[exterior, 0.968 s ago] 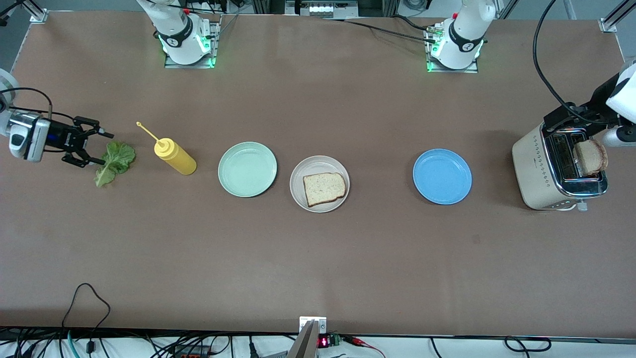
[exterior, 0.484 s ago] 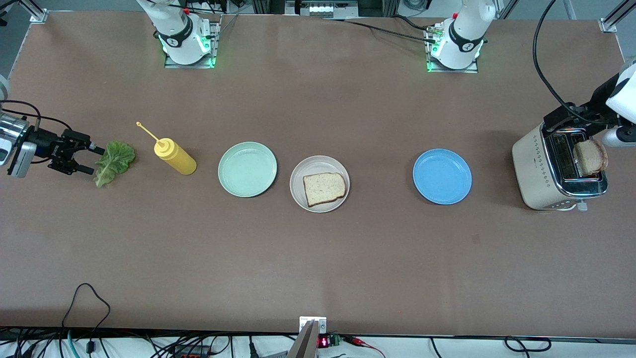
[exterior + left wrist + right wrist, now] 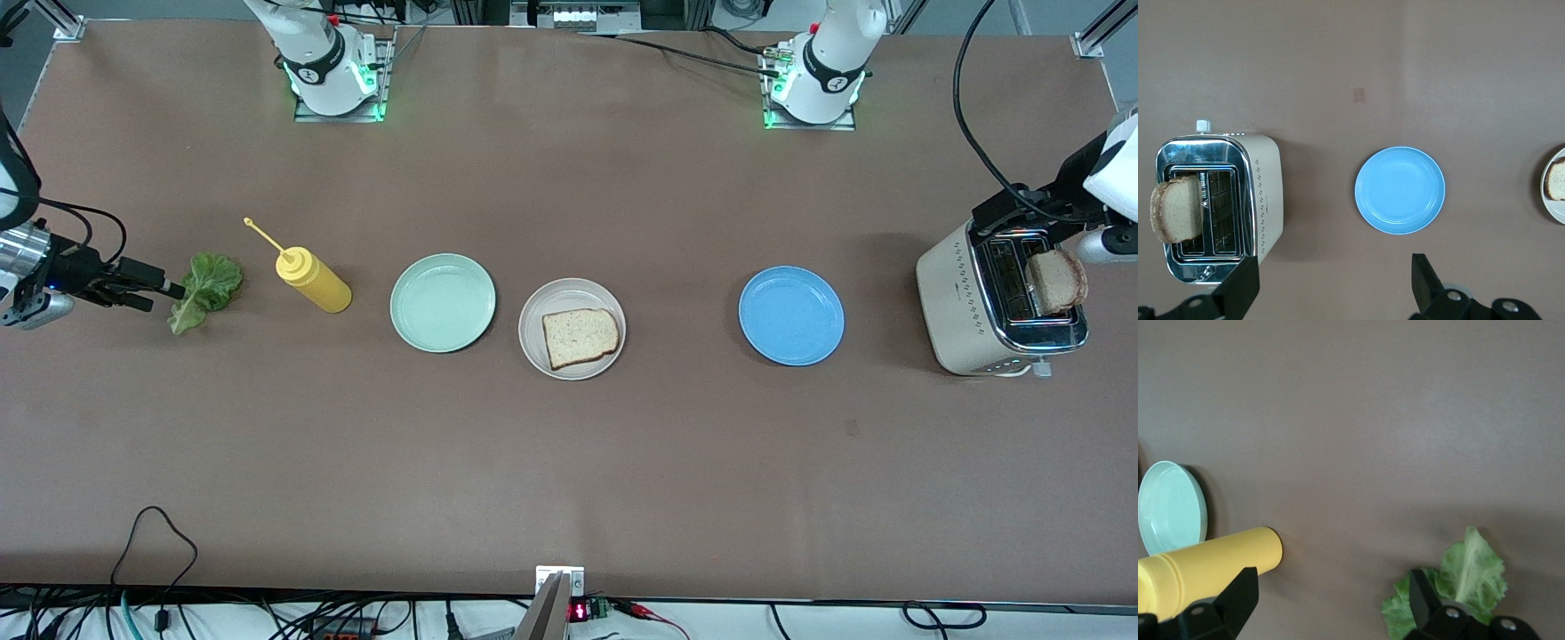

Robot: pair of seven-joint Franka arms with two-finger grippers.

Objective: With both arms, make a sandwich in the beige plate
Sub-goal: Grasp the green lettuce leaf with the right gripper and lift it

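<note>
Both end effectors spread: right end effector [image 3: 151, 292] beside lettuce leaf [image 3: 206, 286], left end effector [image 3: 1331, 283] above toaster [image 3: 996, 307]

My black fingers [image 3: 1238, 597] frame green lettuce [image 3: 206, 289] and a yellow squeeze bottle [image 3: 313, 280]. Speckled tan bread [image 3: 580, 337] sits on the beige plate [image 3: 533, 342]; neighbouring plates are mint-green [image 3: 442, 302] and blue [image 3: 790, 315].

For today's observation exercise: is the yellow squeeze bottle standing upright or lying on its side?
Lying on its side. The yellow squeeze bottle rests lengthwise on the table, between the lettuce leaf and the green plate.

The counter [image 3: 569, 462] looks matt brown; the toaster [image 3: 965, 311] has shiny metal top; the plates [image 3: 791, 316] are smooth and glossy.
</note>
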